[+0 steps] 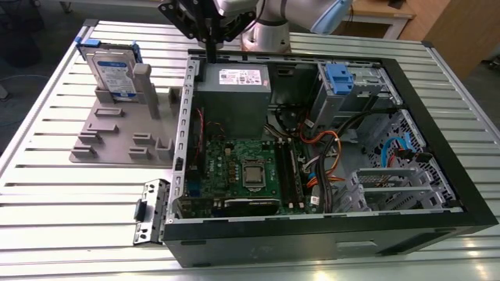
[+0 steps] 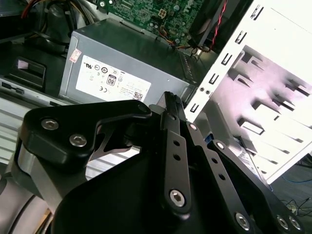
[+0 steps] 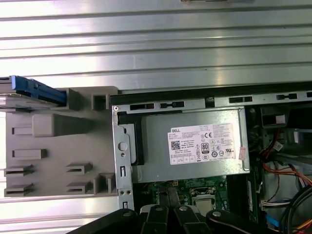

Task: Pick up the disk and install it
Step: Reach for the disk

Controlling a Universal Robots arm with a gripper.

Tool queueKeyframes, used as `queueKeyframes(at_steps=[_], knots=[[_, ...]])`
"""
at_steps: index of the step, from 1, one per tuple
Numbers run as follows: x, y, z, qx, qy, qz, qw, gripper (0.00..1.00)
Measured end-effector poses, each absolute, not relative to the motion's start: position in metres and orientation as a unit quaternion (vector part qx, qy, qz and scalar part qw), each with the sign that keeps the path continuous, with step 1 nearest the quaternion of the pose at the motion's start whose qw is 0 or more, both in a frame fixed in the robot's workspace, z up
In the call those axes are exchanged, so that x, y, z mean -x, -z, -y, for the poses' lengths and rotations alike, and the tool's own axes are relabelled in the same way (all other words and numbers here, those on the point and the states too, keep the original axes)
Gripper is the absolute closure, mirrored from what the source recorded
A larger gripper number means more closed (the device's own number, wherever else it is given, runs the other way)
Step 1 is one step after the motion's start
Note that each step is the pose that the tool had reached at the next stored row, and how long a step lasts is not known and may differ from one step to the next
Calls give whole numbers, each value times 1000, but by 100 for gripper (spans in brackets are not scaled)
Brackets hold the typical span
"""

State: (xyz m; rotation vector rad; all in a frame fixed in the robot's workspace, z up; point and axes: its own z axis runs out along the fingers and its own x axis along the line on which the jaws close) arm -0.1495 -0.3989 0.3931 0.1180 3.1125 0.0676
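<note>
The disk (image 1: 114, 69), a silver drive with a white-and-blue label and blue side rails, stands on edge in a grey slotted holder (image 1: 117, 137) on the table, at the exterior view's left of the open computer case (image 1: 437, 146). In the first wrist view its blue rail (image 3: 38, 88) shows beside the holder (image 3: 53, 146). My gripper (image 1: 210, 57) hangs over the case's back left corner, above the grey power supply box (image 1: 233, 88), well apart from the disk. In the second wrist view the gripper (image 2: 170, 99) is shut, its fingers pressed together and holding nothing.
Inside the case lie a green motherboard (image 1: 242, 170), orange and blue cables (image 1: 324, 146), and a grey metal cage with a blue tab (image 1: 342, 77) at the back right. The case sits on a ribbed aluminium table (image 1: 47, 193). A loose metal bracket (image 1: 150, 211) lies near the case's front left corner.
</note>
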Motion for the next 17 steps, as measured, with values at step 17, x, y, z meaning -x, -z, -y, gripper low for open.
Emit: queueKeyframes(at_steps=[17], knots=[[159,-393,399,-38,-22,-999,13,90]])
